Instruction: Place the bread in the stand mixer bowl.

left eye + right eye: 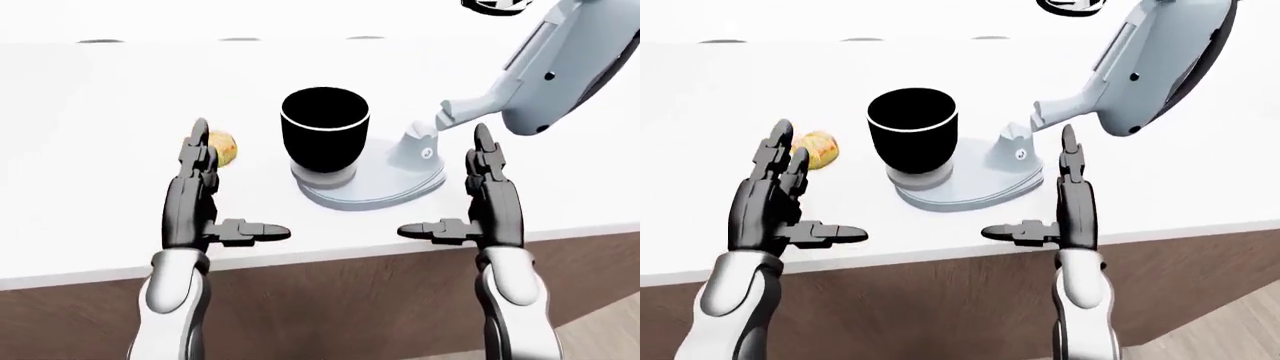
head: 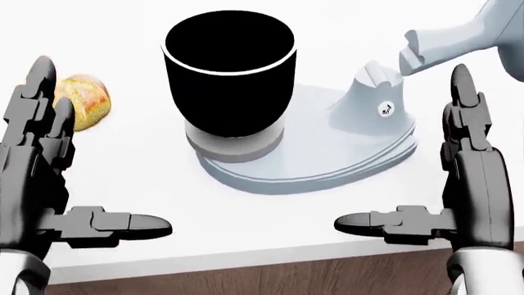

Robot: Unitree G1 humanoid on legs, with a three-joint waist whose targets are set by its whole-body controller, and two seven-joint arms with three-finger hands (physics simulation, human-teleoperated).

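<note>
The white counter [image 1: 90,150] fills most of each view, with a brown cabinet front [image 1: 330,300] below its edge. On it stands the stand mixer [image 1: 1150,60], its pale grey head tilted up and back at the right, leaving the black mixer bowl [image 2: 228,74] on the base open from above. Both arms reach over the counter edge. The left hand [image 2: 37,178] and the right hand [image 2: 467,184] are released, fingers straight and thumbs pointing inward, holding nothing. The bread [image 1: 816,148], 1 small golden roll, lies on the counter left of the bowl, just past the left hand's fingertips. Nothing of the task looks done yet: grasping, lifting and dropping the roll into the bowl all remain.
</note>
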